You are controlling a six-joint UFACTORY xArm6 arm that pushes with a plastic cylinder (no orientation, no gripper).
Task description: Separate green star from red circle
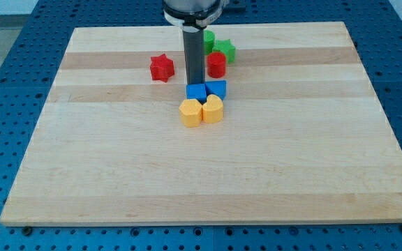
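On the wooden desk point(117, 174) the green star point(225, 49) and the red circle point(216, 64) sit close together near the view's top, the star just above and slightly to the view's right of the circle, the 2 touching or very nearly so; I cannot tell which. So, as I judge it, the separation is not yet done: no clear gap shows between them. The arm's end effector is a plain dark rod with nothing to open or close, so it holds nothing; it can only push. My tip point(194, 83) stands just to the view's left of the red circle, near it but apparently not in contact, and right above a blue block point(196, 92) that seems to touch a second blue block point(216, 88) on its right. The rod partly hides another green block point(208, 38) behind it, whose shape I cannot make out. A red star point(162, 67) lies well to the view's left of the rod. Below the blue pair, 2 yellow blocks, a yellow hexagon point(190, 112) and a rounded yellow block point(213, 109), rest side by side. What is left is the whole push: one of the 2 task blocks must be slid away from the other, and from where my tip stands the red circle looks the easier to reach.
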